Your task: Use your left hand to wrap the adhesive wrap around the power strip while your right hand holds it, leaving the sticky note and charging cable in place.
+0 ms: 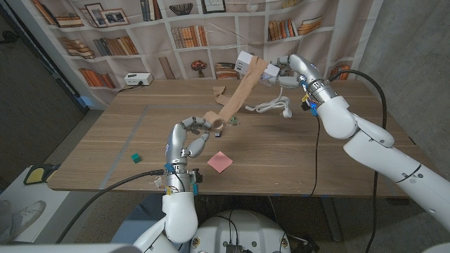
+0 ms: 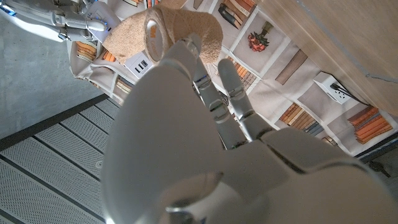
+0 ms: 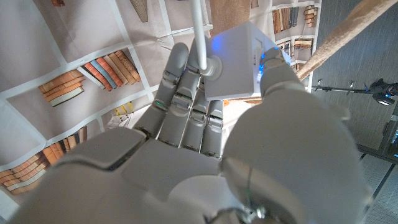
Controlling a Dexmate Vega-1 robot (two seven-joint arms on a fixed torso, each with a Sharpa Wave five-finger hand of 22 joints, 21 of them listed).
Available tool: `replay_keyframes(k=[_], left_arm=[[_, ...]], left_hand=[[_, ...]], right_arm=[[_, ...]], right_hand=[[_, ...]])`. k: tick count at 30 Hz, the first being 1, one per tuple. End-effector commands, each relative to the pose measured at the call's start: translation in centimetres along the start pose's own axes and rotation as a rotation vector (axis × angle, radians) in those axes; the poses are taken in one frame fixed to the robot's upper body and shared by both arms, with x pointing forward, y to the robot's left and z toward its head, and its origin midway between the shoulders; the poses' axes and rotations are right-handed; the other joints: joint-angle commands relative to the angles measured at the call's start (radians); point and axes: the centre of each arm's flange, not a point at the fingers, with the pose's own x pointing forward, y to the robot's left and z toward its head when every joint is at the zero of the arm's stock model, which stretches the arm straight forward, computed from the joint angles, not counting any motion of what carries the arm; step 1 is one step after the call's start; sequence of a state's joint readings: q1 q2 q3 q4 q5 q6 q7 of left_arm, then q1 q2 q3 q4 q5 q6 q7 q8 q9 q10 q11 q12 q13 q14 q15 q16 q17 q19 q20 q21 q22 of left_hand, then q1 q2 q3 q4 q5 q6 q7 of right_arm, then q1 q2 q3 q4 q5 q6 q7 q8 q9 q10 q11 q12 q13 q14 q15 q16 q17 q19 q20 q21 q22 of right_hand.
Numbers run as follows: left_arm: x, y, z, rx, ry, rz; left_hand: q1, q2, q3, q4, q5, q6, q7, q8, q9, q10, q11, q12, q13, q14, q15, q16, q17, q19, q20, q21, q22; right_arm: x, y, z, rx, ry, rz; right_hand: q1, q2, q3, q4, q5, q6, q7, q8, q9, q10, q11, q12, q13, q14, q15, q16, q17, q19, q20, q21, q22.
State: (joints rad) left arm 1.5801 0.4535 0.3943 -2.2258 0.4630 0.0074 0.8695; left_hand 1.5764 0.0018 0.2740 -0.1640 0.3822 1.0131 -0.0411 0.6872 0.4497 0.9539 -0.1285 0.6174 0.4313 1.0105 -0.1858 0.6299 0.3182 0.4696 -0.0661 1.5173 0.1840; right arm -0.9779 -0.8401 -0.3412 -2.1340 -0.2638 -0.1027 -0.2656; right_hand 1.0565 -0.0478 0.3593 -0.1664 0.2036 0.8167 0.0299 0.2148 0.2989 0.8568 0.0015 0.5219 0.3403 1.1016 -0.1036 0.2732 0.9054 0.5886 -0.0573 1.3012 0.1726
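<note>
1. The right hand (image 1: 281, 70) held the power strip (image 1: 247, 62) lifted above the far side of the wooden table (image 1: 126, 133); its fingers (image 3: 186, 106) lay pressed side by side along the strip's smooth white boxy body (image 3: 239, 62), the thumb clamped on the opposite face.
2. A round white cord (image 3: 198, 31) ran out of the strip's end.
3. The left hand (image 1: 190, 140) gripped the roll of adhesive wrap (image 1: 216, 124) over the table's middle, fingers (image 2: 205, 93) curled close together around the fuzzy tan cylinder (image 2: 186, 31) with its hollow core facing out.
4. A flat tan band of wrap (image 1: 239, 95) stretched taut on a slant from the roll up to the power strip, where it was already lapped round the body.
5. The square pink sticky note (image 1: 219, 162) lay flat on the table just beside the left hand.
6. The white charging cable (image 1: 271, 107) lay in loose glossy loops on the table below the right hand.
7. A small teal cube (image 1: 134, 157) sat near the front edge, and a crumpled tan scrap (image 1: 219, 92) lay farther back.
</note>
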Motion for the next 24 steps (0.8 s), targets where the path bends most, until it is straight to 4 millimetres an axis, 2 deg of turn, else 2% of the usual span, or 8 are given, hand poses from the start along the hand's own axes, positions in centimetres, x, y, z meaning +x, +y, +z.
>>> replay_keyframes(k=[1, 14, 24], left_arm=[[0.2, -0.1, -0.5, 0.013, 0.022, 0.009], [0.8, -0.3, -1.1, 0.006, 0.052, 0.002], [1.9, -0.4, -2.1, -0.002, 0.079, -0.002]], left_hand=[[0.001, -0.007, -0.002, 0.000, 0.004, 0.010, -0.003, 0.000, 0.000, 0.005, 0.001, 0.001, 0.001, 0.001, 0.000, 0.006, 0.003, -0.003, -0.002, 0.011, 0.003], [0.001, -0.008, -0.003, 0.000, 0.006, 0.006, -0.004, 0.000, 0.003, 0.005, 0.000, 0.000, 0.000, 0.000, 0.001, 0.008, 0.002, -0.003, -0.002, 0.012, 0.003], [0.001, -0.009, -0.005, 0.001, 0.007, 0.010, -0.002, -0.002, 0.000, 0.005, -0.001, 0.000, 0.000, -0.002, 0.001, 0.009, 0.002, -0.004, -0.003, 0.014, 0.004]], right_arm=[[-0.4, -0.4, 0.5, 0.013, -0.034, 0.001], [-1.1, -0.3, 0.6, 0.097, -0.064, 0.023], [-2.1, -0.8, 2.2, 0.132, -0.117, 0.041]], right_hand=[[0.130, 0.136, 0.062, 0.005, 0.006, 0.099, -0.088, 0.005, 0.004, 0.134, -0.129, 0.001, 0.124, 0.099, -0.127, 0.001, 0.004, 0.000, -0.081, -0.004, 0.002], [0.131, 0.136, 0.062, 0.005, 0.007, 0.097, -0.088, 0.005, 0.004, 0.135, -0.128, 0.000, 0.125, 0.099, -0.127, 0.000, 0.004, 0.000, -0.081, -0.005, 0.002], [0.130, 0.136, 0.062, 0.005, 0.007, 0.097, -0.088, 0.004, 0.004, 0.136, -0.127, 0.000, 0.125, 0.100, -0.127, -0.001, 0.005, 0.001, -0.081, -0.005, 0.002]])
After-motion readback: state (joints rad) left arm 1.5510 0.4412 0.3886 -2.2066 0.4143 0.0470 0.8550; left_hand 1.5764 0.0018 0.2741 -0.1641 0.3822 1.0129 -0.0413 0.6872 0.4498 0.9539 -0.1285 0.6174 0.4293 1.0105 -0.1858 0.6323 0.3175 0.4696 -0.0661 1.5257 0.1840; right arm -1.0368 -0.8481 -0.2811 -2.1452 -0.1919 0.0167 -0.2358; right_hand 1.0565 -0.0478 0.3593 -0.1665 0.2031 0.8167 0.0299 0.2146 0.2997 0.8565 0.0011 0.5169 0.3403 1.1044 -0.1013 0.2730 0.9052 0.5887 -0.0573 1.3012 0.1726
